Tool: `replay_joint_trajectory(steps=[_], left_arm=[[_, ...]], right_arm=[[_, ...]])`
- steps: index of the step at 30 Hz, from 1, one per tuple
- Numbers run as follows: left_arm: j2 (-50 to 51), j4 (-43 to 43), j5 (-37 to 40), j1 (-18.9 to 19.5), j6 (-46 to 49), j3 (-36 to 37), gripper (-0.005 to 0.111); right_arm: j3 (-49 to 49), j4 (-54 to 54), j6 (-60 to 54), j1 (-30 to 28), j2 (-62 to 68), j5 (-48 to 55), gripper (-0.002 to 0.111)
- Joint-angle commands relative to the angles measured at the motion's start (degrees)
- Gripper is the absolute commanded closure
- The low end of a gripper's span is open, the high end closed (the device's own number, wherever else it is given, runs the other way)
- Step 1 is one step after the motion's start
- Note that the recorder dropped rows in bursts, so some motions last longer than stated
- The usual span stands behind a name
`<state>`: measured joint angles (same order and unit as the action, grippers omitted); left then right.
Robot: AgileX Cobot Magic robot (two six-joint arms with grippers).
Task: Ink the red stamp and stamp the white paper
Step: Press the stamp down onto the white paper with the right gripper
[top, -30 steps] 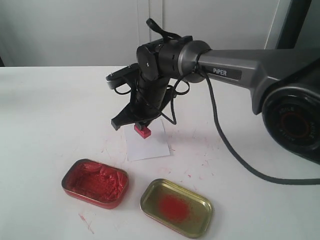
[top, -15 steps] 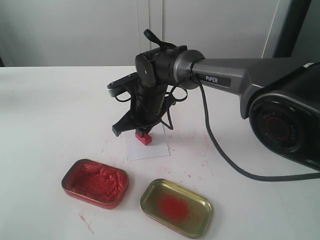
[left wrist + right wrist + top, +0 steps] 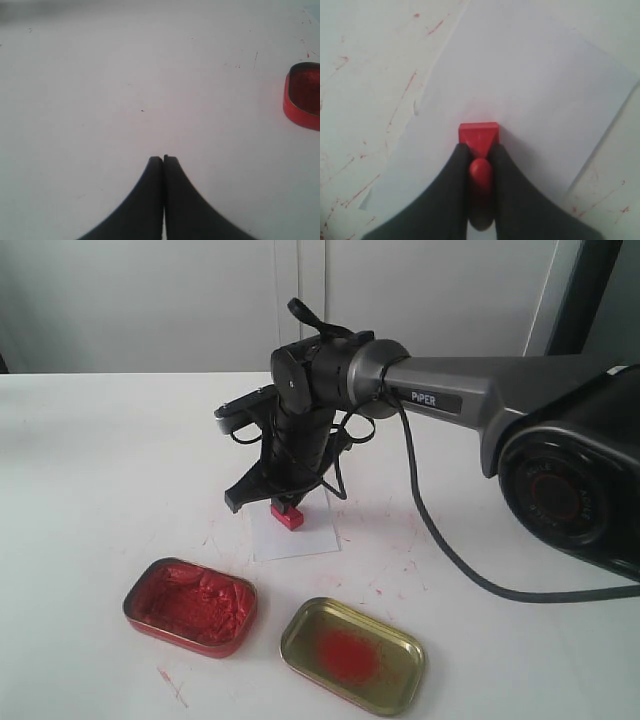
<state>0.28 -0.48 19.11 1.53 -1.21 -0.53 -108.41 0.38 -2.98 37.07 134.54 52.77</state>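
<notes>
The red stamp [image 3: 287, 516] [image 3: 478, 137] stands with its square base down on the white paper [image 3: 300, 536] [image 3: 530, 100]. My right gripper [image 3: 283, 502] [image 3: 480, 152] is shut on the stamp's knob handle, its black fingers pinching it from both sides. Whether the base presses the sheet or only touches it, I cannot tell. No imprint shows on the visible part of the paper. My left gripper [image 3: 163, 159] is shut with nothing in it, over bare white tabletop, and does not show in the exterior view.
A red tin full of red paste [image 3: 190, 604] [image 3: 302, 96] lies in front of the paper to the left. A gold tin lid with a red smear [image 3: 352, 654] lies to its right. The white tabletop [image 3: 100, 470] is flecked with red around the paper.
Over the last second the right gripper came down and slightly forward with the stamp onto the paper. Between half a second ago and now nothing has moved.
</notes>
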Motion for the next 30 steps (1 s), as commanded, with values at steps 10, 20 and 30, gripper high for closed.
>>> replay_joint_trajectory(steps=[10, 20, 30], left_arm=[[-0.28, -0.27, 0.38, 0.18, -0.05, 0.53, 0.107], [-0.28, -0.27, 0.38, 0.18, -0.05, 0.53, 0.107], [-0.28, -0.27, 0.38, 0.18, -0.05, 0.53, 0.107]], right_arm=[[1.79, -0.38, 0.24, -0.42, -3.04, -1.18, 0.108], [1.68, 0.69, 0.38, -0.55, -5.97, -2.04, 0.108], [1.68, 11.97, -3.19, -4.53, -3.9, -1.31, 0.108]])
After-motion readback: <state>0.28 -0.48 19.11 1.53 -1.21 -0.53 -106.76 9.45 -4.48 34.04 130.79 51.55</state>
